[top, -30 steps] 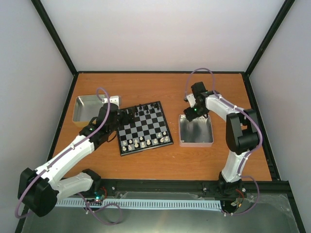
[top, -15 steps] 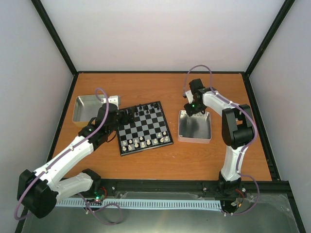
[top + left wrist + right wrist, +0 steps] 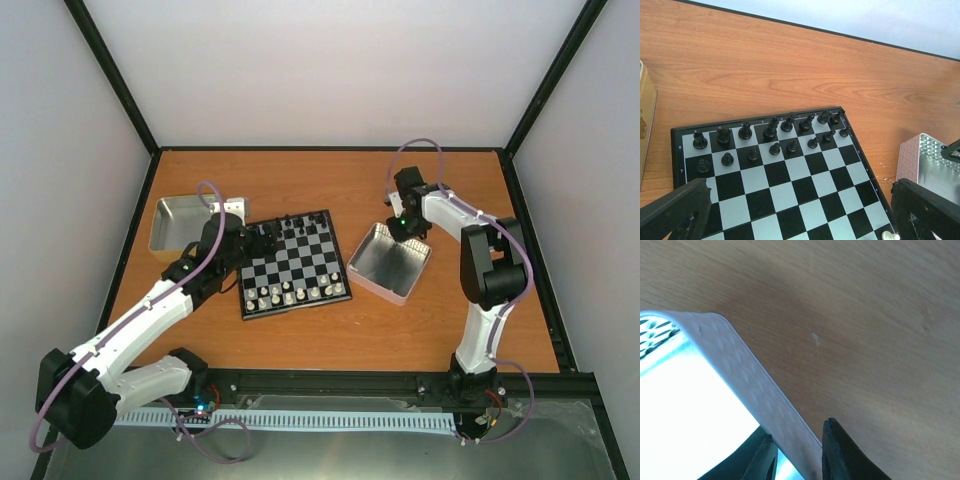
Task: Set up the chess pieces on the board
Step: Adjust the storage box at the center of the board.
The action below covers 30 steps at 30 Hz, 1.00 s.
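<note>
The board lies left of centre, with the cream-white chess pieces lined up on its two near rows and black pieces on its far rows. My left gripper hovers over the board's far-left part, open with nothing between its jaws. In the left wrist view its fingers stand wide apart above the board, and one white piece shows at the bottom edge. My right gripper is partly open around the far wall of a silver tray; that wall runs between its fingers.
A second silver tray sits at the far left beside the left arm. The right-hand tray lies askew, its left corner close to the board's right edge. Black frame rails border the orange table.
The right gripper's jaws have narrowed around the tray's far wall. The tray has turned, its near-left corner swinging toward the board. The left arm has not moved.
</note>
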Tool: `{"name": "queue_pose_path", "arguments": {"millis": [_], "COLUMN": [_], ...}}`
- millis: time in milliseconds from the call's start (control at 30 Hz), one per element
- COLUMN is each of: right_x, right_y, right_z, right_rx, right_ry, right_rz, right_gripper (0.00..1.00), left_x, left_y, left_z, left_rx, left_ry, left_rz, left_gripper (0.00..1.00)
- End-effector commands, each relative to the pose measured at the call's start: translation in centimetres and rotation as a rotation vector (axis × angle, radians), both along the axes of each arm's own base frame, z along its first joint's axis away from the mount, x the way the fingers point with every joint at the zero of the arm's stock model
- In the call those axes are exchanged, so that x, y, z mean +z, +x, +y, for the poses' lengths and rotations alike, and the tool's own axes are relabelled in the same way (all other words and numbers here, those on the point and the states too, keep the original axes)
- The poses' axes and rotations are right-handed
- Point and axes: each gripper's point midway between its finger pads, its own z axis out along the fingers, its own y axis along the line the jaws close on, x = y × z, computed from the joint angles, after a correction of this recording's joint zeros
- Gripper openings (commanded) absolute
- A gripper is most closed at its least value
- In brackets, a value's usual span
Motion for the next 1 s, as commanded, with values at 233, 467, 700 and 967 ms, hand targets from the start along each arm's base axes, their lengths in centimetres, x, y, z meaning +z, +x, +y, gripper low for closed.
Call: {"name": "queue_pose_path", "arguments": {"millis": [233,467,700,967], "right_x": [0.1,-0.4,-0.8,4.2], "right_y": [-5.1,-8.9,-11.0,-8.3], "right_z": [-4.1,-5.8,-7.6,-6.4], "right_rx": [-0.348,-0.65,-0.773,-0.741], "right_ry": [-0.076,-0.06,-0.132,-0.011], "right_rz": [0.054,0.074,0.077,-0.052], "right_gripper": [0.2,0.16,0.16,0.53], "left_x": [0.7,0.5,0.6,0.9], "left_y": [0.1,0.1,0.2,0.3], "left_z": [-0.2,-0.4,-0.6,-0.7], "left_rx": [-0.016,-0.023,-0.035,-0.036], "left_ry": [-0.01,-0.019,-0.014,-0.016], "left_rz": [-0.034,-0.027,-0.029,-0.033], "left_gripper": [1.0,1.0,1.0,1.0]}}
